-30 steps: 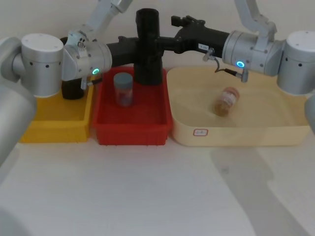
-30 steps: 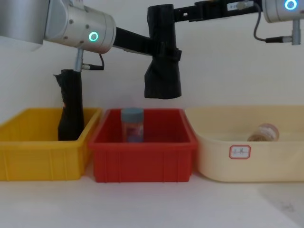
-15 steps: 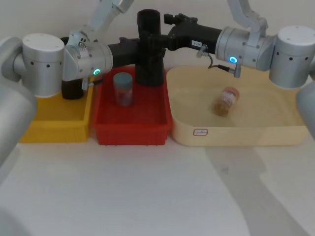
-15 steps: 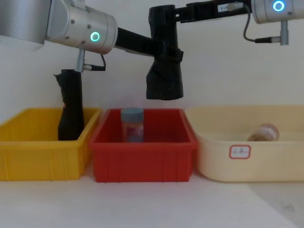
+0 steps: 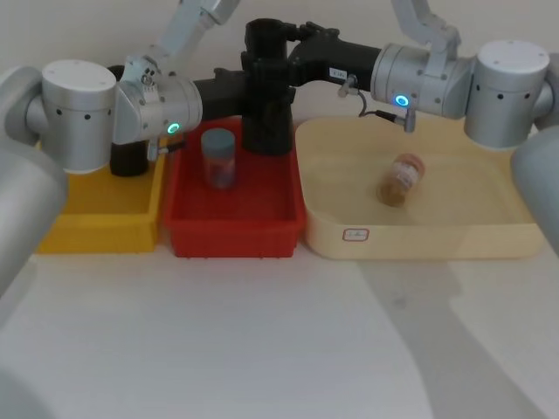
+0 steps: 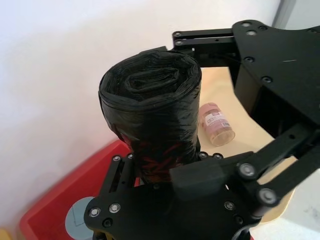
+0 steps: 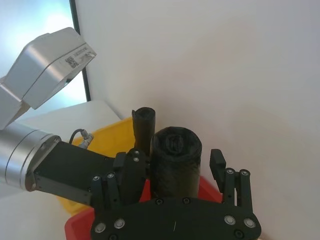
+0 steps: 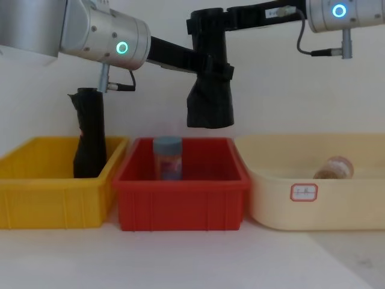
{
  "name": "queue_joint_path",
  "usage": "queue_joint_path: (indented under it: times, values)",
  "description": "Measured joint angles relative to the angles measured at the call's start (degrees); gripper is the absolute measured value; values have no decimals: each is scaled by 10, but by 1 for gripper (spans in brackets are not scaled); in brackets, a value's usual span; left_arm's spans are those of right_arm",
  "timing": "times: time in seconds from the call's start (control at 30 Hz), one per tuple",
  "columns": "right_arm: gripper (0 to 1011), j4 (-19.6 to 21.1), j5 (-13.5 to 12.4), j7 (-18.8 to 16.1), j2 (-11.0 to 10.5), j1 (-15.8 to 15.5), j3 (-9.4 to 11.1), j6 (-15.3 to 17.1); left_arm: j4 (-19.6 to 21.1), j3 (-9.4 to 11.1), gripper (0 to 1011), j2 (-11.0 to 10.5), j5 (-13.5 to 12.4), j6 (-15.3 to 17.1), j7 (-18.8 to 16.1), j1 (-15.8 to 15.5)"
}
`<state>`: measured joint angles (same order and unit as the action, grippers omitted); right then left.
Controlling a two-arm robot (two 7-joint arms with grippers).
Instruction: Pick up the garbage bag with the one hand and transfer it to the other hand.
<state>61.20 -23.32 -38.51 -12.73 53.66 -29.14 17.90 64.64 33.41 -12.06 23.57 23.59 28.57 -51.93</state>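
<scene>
yellow bin [image 8: 36, 198]: far left on the table. Holds the slim straight black roll [image 8: 90, 132], upright at the bin's right end, against the wall shared w/ the red bin.
red bin [image 8: 180, 208]: middle, touching yellow bin. One jar w/ blue-grey lid [image 8: 168, 158] standing upright inside.
cream tub [image 8: 313, 208]: right of red bin. One brown-filled jar [image 5: 401, 179] lying on its side inside.
garbage bag [image 8: 209, 75]: you've got it in the air above the red bin's back edge, upright, rolled end up, flared end down; clear of the jar below it.
left gripper [image 6: 165, 170]: teal-ring arm comes in from the left. Jaws pinching the bag around its middle; wrist view shows the rolled top [image 6: 152, 82] sticking out past the fingers.
right gripper [image 7: 170, 165]: blue-ring arm comes in from the right, at the bag's top end. Jaws spread, one finger [image 7: 217, 162] each side of the roll w/ a gap on one side; no squeeze visible.
in the way: both grippers stacked on the same bag, right above left, close together.
</scene>
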Motion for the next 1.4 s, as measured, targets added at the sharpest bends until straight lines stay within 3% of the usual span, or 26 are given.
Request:
queue_joint_path:
  times: [0.73, 1.27, 1.4]
  values:
    - [1001, -61, -5, -8, 20, 33, -16, -28, 1, 5, 486, 0, 16, 4, 2, -1]
    - [1001, -75, -7, -2, 24, 41, -21, -33, 0, 6, 486, 1, 19, 5, -7, -2]
    - [945, -77, -8, -1, 25, 41, -22, -34, 0, 6, 486, 1, 19, 6, -7, -2]
